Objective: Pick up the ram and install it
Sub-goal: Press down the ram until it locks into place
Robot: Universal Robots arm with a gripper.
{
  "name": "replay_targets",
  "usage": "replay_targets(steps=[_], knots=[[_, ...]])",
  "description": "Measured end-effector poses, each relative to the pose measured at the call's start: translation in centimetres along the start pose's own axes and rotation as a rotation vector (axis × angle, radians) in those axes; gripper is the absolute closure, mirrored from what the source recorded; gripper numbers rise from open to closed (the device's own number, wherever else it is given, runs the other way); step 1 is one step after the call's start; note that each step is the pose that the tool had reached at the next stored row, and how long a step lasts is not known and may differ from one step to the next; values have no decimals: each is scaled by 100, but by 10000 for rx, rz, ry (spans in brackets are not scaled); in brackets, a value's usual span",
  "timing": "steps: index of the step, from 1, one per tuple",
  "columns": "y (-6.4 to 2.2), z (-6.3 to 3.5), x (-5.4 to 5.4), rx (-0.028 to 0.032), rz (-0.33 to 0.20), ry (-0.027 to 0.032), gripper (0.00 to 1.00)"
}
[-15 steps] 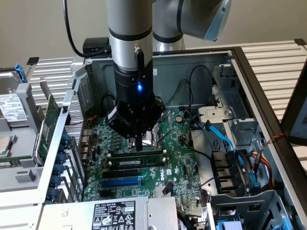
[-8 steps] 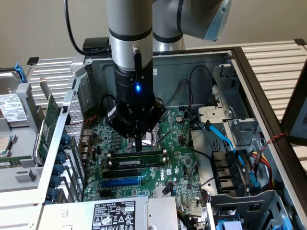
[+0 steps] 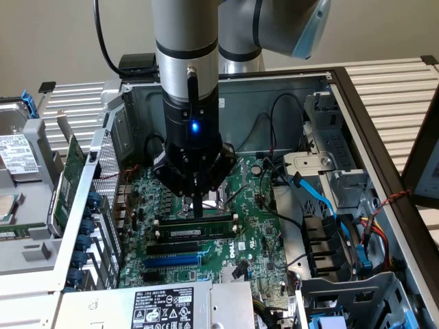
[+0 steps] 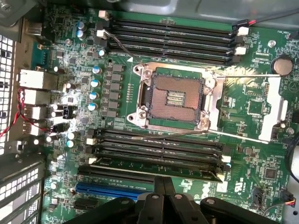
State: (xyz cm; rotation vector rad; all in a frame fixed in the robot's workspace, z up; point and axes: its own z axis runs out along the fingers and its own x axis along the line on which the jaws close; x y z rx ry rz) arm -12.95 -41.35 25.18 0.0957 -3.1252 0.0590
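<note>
Closed black gripper [image 4: 163,189] pressed onto long green ram stick [image 4: 154,166], seated in the black memory slot nearest the blue plastic expansion slot [image 4: 108,190]. Square metal-framed processor socket [image 4: 174,99] lay open at centre of green motherboard [image 4: 261,154].
</note>
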Motion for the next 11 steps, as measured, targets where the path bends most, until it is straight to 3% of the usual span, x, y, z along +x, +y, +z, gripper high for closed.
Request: replay_targets(steps=[5, 11], knots=[[0, 1, 1, 17, 465, 13, 89], [0, 1, 0, 16, 470, 13, 89]])
